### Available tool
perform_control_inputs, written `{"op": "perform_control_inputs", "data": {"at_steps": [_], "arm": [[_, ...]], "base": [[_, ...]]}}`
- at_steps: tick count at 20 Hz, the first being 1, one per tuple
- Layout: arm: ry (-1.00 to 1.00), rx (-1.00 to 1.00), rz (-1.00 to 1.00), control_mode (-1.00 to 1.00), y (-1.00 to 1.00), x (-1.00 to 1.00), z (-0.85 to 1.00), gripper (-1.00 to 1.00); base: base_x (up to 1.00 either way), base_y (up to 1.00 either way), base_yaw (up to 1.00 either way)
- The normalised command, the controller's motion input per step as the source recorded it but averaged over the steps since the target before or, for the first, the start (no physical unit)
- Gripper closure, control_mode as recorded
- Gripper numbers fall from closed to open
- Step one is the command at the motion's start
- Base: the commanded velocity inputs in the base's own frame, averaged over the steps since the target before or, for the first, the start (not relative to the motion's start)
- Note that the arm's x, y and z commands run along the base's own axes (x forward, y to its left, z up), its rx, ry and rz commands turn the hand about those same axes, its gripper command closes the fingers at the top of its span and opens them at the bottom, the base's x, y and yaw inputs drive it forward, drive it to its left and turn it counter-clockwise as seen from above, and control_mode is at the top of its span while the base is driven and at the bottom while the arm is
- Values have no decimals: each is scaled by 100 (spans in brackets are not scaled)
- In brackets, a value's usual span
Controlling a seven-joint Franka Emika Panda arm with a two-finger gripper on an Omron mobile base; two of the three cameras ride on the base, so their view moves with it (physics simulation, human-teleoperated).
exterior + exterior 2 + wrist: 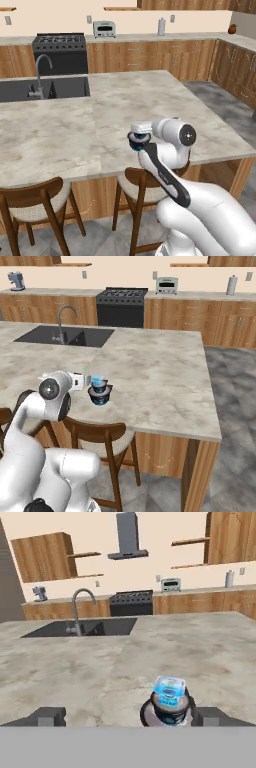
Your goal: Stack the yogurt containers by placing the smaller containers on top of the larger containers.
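Here we see the stack, tiny light-blue cup (pixel 169 686) atop both dark tubs (pixel 168 708), standing just right of centre between our wide-open, empty fingers (pixel 208 715) on the tabletop (pixel 125 662)

Marble counter (pixel 160 376) carried one stack near its front edge: wide dark tub (pixel 100 397) sat directly on it, narrower tub (pixel 99 389) above, tiny light-blue cup (pixel 169 687) topmost. Sink (pixel 65 336) was set in far-left.

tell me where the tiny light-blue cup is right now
The tiny light-blue cup tops the stack on the narrower dark tub, near the island counter's front edge.
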Motion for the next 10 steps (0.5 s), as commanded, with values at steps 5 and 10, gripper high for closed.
{"op": "perform_control_inputs", "data": {"at_steps": [5, 10], "arm": [[-4, -19, 5, -100, 68, -24, 21, -100], [-3, -21, 10, -100, 78, -35, 35, -100]], "base": [[0, 0, 0], [0, 0, 0]]}}
